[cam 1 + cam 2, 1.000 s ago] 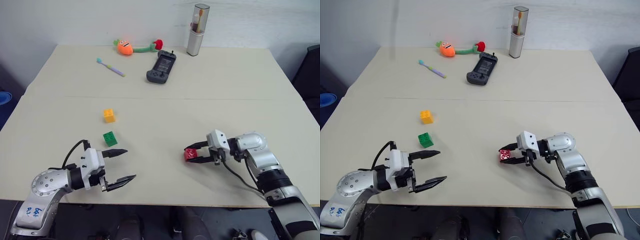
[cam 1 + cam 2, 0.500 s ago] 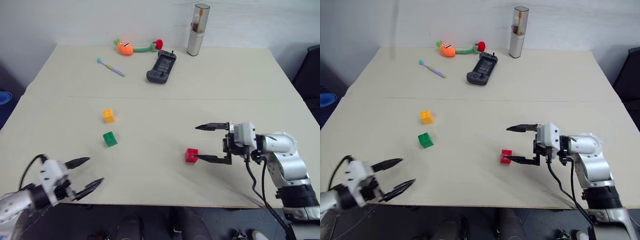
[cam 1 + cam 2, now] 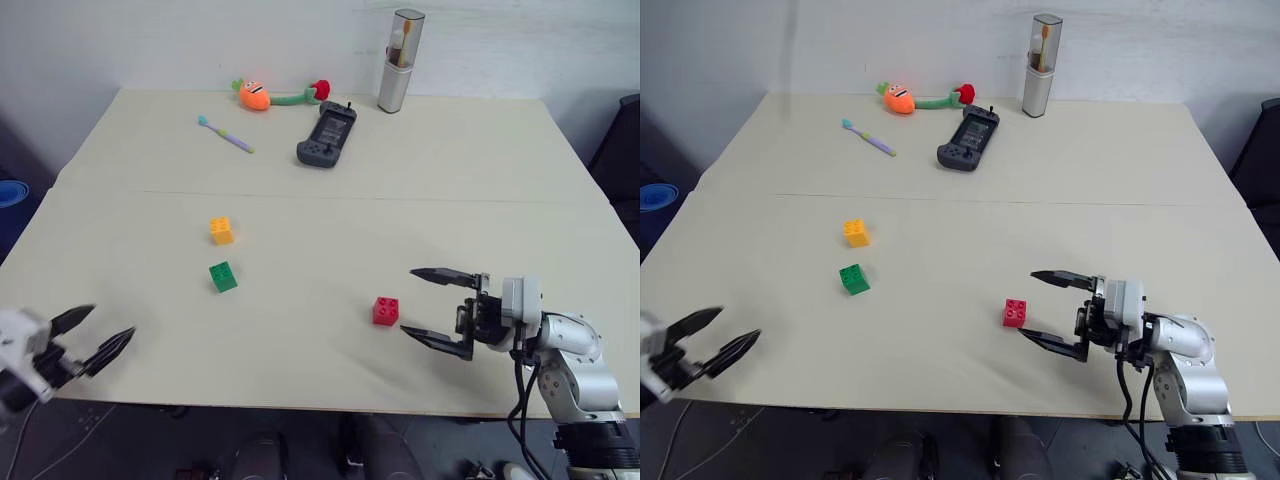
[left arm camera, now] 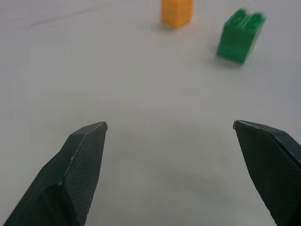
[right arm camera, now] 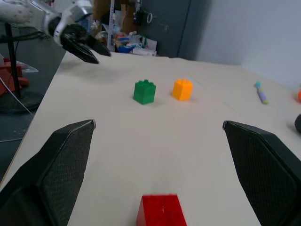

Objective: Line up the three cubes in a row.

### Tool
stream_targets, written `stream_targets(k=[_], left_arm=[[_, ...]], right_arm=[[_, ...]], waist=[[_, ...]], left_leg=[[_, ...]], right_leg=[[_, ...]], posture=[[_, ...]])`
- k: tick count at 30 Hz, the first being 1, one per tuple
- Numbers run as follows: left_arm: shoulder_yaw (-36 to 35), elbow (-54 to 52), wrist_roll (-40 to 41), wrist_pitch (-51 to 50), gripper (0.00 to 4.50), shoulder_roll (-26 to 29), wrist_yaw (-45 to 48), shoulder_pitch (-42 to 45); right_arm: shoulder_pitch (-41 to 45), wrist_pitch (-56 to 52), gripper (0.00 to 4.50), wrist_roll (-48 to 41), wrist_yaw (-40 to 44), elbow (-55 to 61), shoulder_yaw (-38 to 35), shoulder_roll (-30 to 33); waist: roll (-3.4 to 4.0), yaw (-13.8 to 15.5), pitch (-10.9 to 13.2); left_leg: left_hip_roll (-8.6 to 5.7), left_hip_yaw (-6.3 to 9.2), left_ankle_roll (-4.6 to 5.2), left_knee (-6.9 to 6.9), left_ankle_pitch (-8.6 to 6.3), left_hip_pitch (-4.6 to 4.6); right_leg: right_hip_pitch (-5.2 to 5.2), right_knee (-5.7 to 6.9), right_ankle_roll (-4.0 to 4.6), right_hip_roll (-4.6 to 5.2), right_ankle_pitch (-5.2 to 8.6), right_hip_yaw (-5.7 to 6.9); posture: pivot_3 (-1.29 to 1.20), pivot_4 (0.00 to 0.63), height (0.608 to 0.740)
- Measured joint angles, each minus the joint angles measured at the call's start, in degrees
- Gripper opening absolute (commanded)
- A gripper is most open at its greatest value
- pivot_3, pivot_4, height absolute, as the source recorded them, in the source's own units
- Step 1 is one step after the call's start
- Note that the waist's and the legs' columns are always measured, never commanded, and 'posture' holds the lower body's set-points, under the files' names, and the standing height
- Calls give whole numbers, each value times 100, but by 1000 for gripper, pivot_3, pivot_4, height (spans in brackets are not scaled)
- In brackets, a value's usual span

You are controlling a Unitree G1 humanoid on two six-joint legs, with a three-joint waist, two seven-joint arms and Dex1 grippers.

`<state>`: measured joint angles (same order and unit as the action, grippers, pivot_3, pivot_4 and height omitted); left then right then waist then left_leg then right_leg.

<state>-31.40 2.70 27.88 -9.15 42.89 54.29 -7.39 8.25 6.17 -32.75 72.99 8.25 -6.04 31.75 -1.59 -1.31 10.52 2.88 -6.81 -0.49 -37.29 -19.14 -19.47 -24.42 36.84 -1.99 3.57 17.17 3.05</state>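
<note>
Red cube sits free on the table, near the front edge, right of centre. Right gripper hovers just at its 3 o'clock, fingers spread wide, tips pointing toward the cube but clear of it; nothing between them. In the right wrist view the red cube lies ahead of the two spread fingers, not touching either.

Green cube stands at the red cube's 9 o'clock to 10 o'clock, well apart from it. Yellow-orange cube is near the green one, at its 12 o'clock, a small gap between them. Green and yellow-orange make a short line running away from the robot; red is off that line, to the right.

Left gripper is at the table's front-left corner, at the green cube's 8 o'clock, well apart from it. Its fingers are spread, holding nothing. Left wrist view has green cube and yellow-orange cube ahead of the open fingers.

Far side of table: dark game controller at about 12 o'clock from the cubes, a toothbrush to its 9 o'clock, a carrot plush toy behind that, and an upright toothbrush case at the controller's 1 o'clock.
</note>
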Motion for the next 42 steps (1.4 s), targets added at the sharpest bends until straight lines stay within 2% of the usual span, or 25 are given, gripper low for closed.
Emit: stream_targets(k=[5, 11, 14, 22, 24, 27, 31, 38, 42], left_arm=[[1175, 655, -371, -74, 4500, 44, 219, 1328], [1966, 1693, -792, 177, 4500, -198, 421, 2362], [2123, 2057, -833, 351, 3911, -285, 593, 2701], [2342, 2322, -928, 606, 1483, -356, 1007, 2987], [2470, 2232, -952, 591, 1481, -353, 1162, 3094], [3048, 1647, -1110, 579, 1481, -395, 1548, 3340], [3819, 1155, -1415, 584, 1481, -771, 1759, 3670], [4682, 1438, -2132, 540, 1481, -1744, 1348, 4328], [4857, 1584, -2237, 441, 1481, -1882, 1341, 4544]], right_arm=[[3, -55, 4459, 101, -179, 159, 140, 5], [-104, -126, 4459, 203, -428, 396, 124, 37], [-403, -125, 4500, 254, -522, 520, 115, 78], [-832, -124, 4500, 297, -778, 764, 25, 201], [-970, -124, 4500, 295, -801, 779, -116, 282], [-1183, -125, 4500, 249, -805, 823, -403, 498], [-1521, -127, 4500, 177, -795, 921, -762, 667], [-1899, -269, 4500, 18, -890, 1205, -1055, 707], [-1987, -295, 4500, -1, -956, 1277, -1070, 707]], waist=[[1, -58, 0], [-2, -18, 0], [-2, -11, 0], [-3, -21, 0], [-4, -9, 0], [-4, 93, 0], [-3, 140, 0], [-4, 106, 1], [-4, 105, 1]], left_leg=[[3, -15, -14, 8, 1, -1], [0, -11, -15, -6, 6, -3], [-2, -11, -25, -6, 12, -5], [-1, -12, -29, -12, 15, -4], [-3, -12, -29, -14, 15, -7], [-6, -11, -27, -28, 13, -16], [-5, -11, -23, -48, 11, -27], [-4, -10, -22, -66, 12, -31], [-3, -10, -23, -66, 12, -30]], right_leg=[[-11, 0, 0, -7, 0, -4], [-9, 10, 0, -8, 0, 0], [-8, 9, -1, -7, 0, 0], [-8, 15, -3, -9, -1, -1], [-8, 15, -3, -8, -1, -1], [-6, 9, -7, -7, -3, -1], [-6, 8, -10, -11, -4, -2], [-7, 15, -18, -22, -8, -7], [-7, 14, -18, -23, -8, -8]], posture=[[0, 150, 740], [0, 150, 740], [0, 150, 740], [0, 150, 740], [0, 150, 740], [0, 150, 740], [0, 150, 740], [0, 150, 740], [0, 150, 740]])
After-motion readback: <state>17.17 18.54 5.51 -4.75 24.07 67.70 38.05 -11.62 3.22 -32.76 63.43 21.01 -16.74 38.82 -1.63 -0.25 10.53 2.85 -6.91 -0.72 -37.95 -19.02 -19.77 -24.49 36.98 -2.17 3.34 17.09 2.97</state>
